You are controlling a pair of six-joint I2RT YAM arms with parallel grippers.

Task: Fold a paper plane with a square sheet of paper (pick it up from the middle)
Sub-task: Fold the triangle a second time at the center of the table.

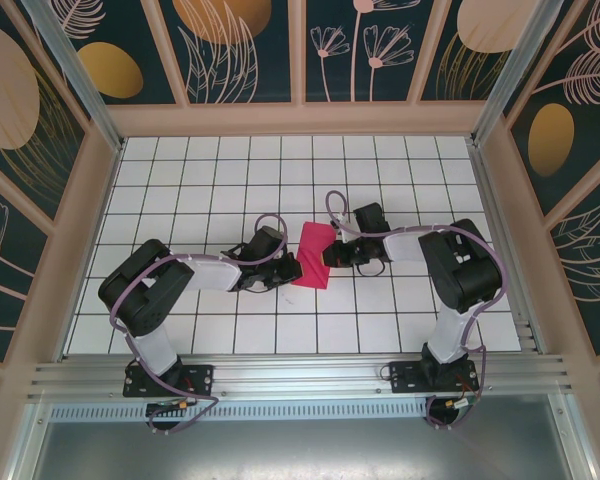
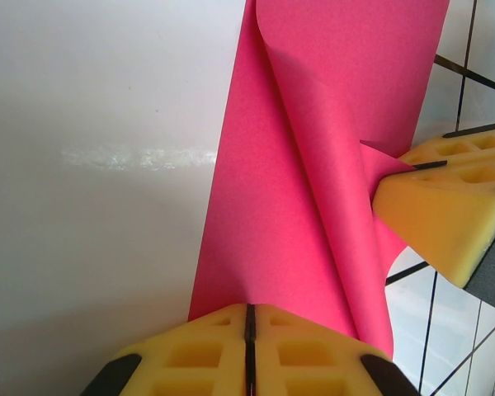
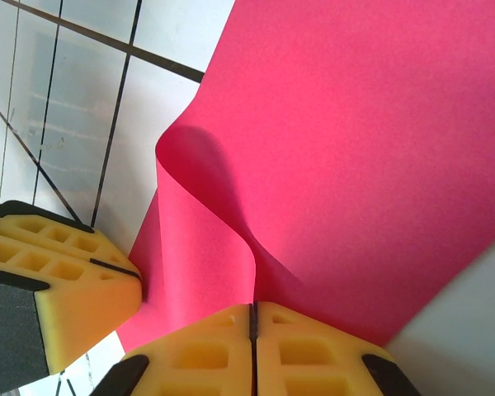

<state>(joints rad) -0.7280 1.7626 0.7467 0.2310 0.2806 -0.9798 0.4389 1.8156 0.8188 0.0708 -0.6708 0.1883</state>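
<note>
Where the two arms met near the middle of the top view, the square sheet of paper (image 1: 313,256) was seen between them over the white tiled table (image 1: 210,170), as a narrow magenta shape slanting from upper right to lower left; the left gripper (image 1: 283,272) was set at its lower left edge and the right gripper (image 1: 332,254) at its right edge; in the left wrist view the yellow pads (image 2: 206,351) at the bottom of the frame were pressed together with the sheet's edge to the left of their seam, and the paper was curled over loosely toward the upper middle; in the right wrist view the yellow pads (image 3: 313,351) at lower centre were clamped on the sheet, with a rounded bulge raised at centre left.
</note>
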